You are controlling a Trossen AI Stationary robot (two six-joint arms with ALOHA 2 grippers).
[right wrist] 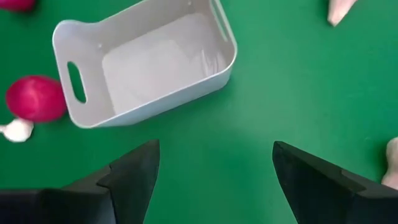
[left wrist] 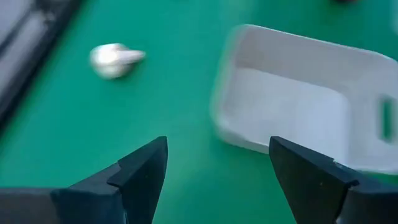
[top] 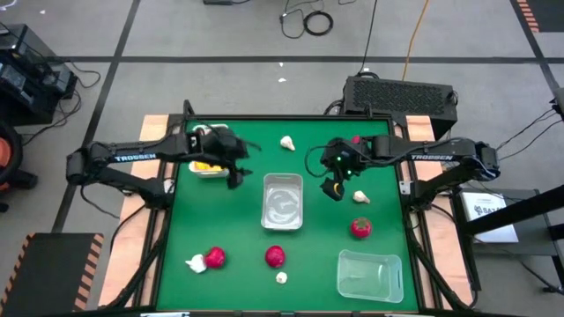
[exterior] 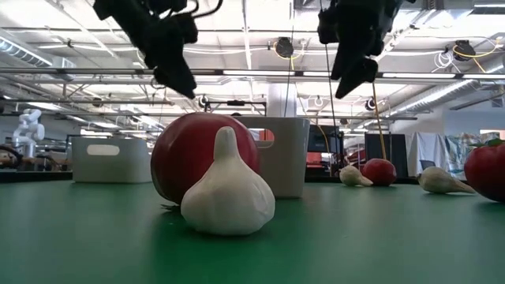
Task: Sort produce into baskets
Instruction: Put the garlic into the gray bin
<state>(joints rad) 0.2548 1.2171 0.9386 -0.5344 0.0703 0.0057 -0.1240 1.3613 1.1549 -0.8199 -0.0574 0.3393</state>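
My left gripper (top: 234, 173) (left wrist: 217, 180) hovers open and empty above the table, between a small tray (top: 218, 173) that holds yellow pieces (top: 204, 165) and the empty middle tray (top: 282, 202) (left wrist: 298, 99). My right gripper (top: 333, 187) (right wrist: 214, 180) hovers open and empty just right of the middle tray (right wrist: 146, 62). A garlic bulb (top: 360, 197) and a red piece (top: 360, 228) lie on the mat near it. Another garlic bulb (top: 288, 143) (left wrist: 115, 59) lies at the far middle. In the low view both grippers (exterior: 180, 79) (exterior: 355, 75) hang clear of the table.
A clear tray (top: 370, 273) stands empty at the near right. Near the front edge lie two red pieces (top: 214, 256) (top: 275, 256) and two garlic bulbs (top: 195, 263) (top: 281, 277). One more red piece (top: 356, 139) lies at the far right.
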